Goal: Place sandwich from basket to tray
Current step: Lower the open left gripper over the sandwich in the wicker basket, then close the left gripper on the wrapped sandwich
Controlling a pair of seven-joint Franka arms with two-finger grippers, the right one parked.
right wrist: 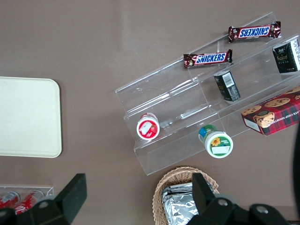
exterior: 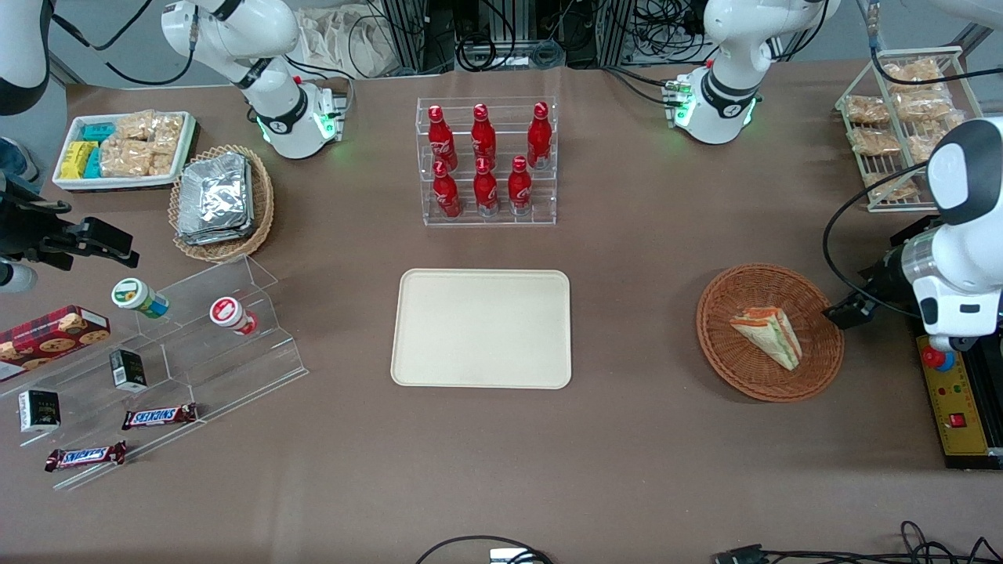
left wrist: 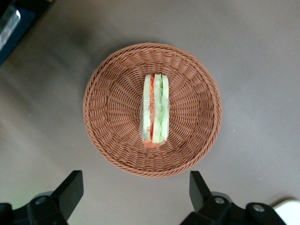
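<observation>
Held above the basket (left wrist: 152, 110), the left arm's gripper (left wrist: 136, 194) has its two dark fingers (left wrist: 70, 187) spread wide apart with nothing between them, and it touches neither the basket nor its contents. Inside the basket lies the sandwich (left wrist: 154, 108), a wrapped wedge resting about at the middle of the woven bottom, its pale bread and its green and orange layers showing edge-on. From the front, the basket (exterior: 769, 331) sits on the brown table (exterior: 627, 439) toward the working arm's end, with the sandwich (exterior: 769, 335) in it. Well apart from the basket, toward the parked arm's end, the tray (exterior: 482, 327) lies flat on the table with nothing on it.
</observation>
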